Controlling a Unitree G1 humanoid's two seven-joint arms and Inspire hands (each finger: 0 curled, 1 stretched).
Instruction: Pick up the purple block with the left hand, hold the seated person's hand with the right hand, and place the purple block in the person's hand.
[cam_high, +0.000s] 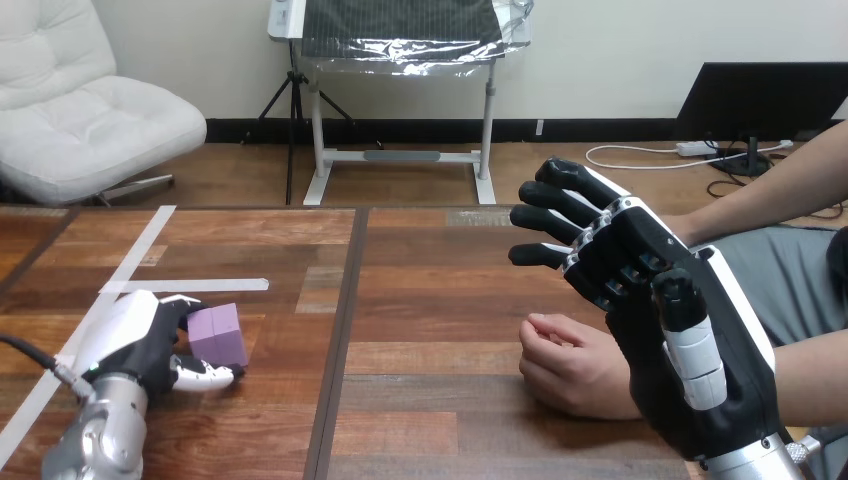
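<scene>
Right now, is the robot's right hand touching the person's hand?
Cannot tell. In the head view the open right hand overlaps the person's hand, hiding any contact or gap.

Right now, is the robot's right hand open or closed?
Open. The right hand has its fingers sticking out straight, not curled round the person's hand.

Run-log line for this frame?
left hand at small purple cube block on wooden table | right hand open beside person's hand, not gripping
</scene>
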